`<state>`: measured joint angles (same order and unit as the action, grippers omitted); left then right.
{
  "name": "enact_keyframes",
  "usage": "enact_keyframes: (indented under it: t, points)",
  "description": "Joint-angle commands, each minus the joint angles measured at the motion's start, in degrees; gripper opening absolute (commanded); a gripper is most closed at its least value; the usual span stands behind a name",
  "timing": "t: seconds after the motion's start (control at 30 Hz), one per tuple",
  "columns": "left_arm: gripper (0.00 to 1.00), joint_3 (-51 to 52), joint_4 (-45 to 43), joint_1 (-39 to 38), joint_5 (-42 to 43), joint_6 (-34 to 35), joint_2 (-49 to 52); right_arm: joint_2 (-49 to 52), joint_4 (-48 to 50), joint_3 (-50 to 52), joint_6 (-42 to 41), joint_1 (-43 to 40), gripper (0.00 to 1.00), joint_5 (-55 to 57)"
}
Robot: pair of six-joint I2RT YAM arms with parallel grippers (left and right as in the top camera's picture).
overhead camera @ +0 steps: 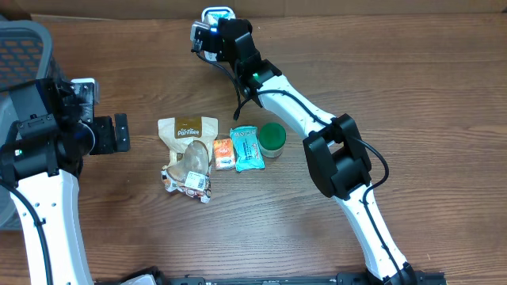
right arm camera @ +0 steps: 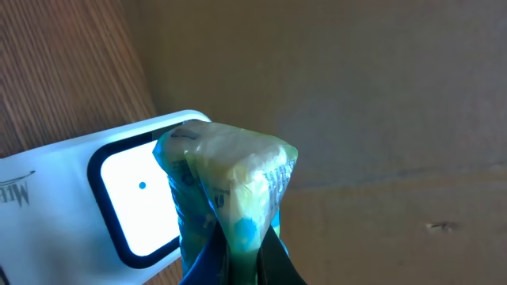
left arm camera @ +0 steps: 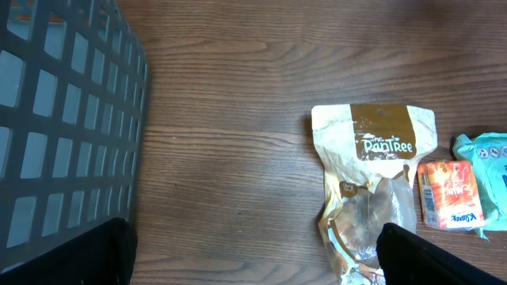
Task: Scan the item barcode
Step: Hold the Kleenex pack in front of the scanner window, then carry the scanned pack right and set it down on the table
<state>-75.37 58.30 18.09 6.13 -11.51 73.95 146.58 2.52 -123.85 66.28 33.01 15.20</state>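
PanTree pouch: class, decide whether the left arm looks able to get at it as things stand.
Probably yes. The left gripper is open, the PanTree pouch lies flat just ahead of it, and nothing stands between them on the table.

A row of goods is lying in the middle of the table (overhead camera: 412, 95). The pouch (overhead camera: 188, 131) is at the left end, the box (overhead camera: 223, 153) just right of it, then the pack (overhead camera: 246, 148), and the tub (overhead camera: 272, 138) is closing the right end, just beside the pack. My left gripper (overhead camera: 120, 133) is hovering left of the pouch, apart from it. The basket (overhead camera: 24, 47) is sitting at the table's left edge, behind that arm (only part of it is showing). At the far edge the scanner (overhead camera: 215, 14) is sitting before the wall (right arm camera: 356, 119), and my right gripper (right arm camera: 238, 265) is holding a packet (right arm camera: 230, 190) right in front of its window.
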Motion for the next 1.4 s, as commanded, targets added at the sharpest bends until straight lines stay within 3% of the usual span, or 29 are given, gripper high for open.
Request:
enact_keyframes:
  t: [0.0, 0.33, 0.47, 0.63, 0.77, 0.9, 1.07, 1.37]
  points:
    - [1.00, -0.63, -0.02, -0.02, -0.20, 0.85, -0.02, -0.74, 0.48, -1.01, -0.83, 0.42, 0.04, -1.11]
    - [1.00, -0.63, -0.02, -0.02, -0.20, 0.85, -0.02, -10.82, -3.34, -1.05, -23.02, -0.63, 0.04, -3.23]
    - [1.00, -0.63, -0.04, -0.02, -0.20, 0.85, -0.02, -19.54, -15.28, -1.05, -36.24, -1.84, 0.04, -6.86]
    - [1.00, -0.63, -0.02, -0.02, -0.20, 0.85, -0.02, -31.32, -35.04, -1.05, -60.13, -5.05, 0.04, -11.65]
    - [1.00, -0.63, -0.02, -0.02, -0.20, 0.85, -0.02, -39.15, -50.51, -1.05, -70.01, -9.27, 0.04, -16.26]
    - [0.99, -0.63, -0.02, -0.02, -0.20, 0.85, -0.02, -44.33, -66.88, -1.05, -76.48, -16.65, 0.04, -20.41]
    - [1.00, -0.63, -0.02, -0.02, -0.20, 0.85, -0.02, -43.78, -77.81, 0.17, -78.75, -24.57, 0.04, -21.99]
    - [0.99, -0.63, -0.02, -0.02, -0.20, 0.85, -0.02, -42.95, -76.00, 15.41, -80.02, -32.17, 0.04, -22.01]
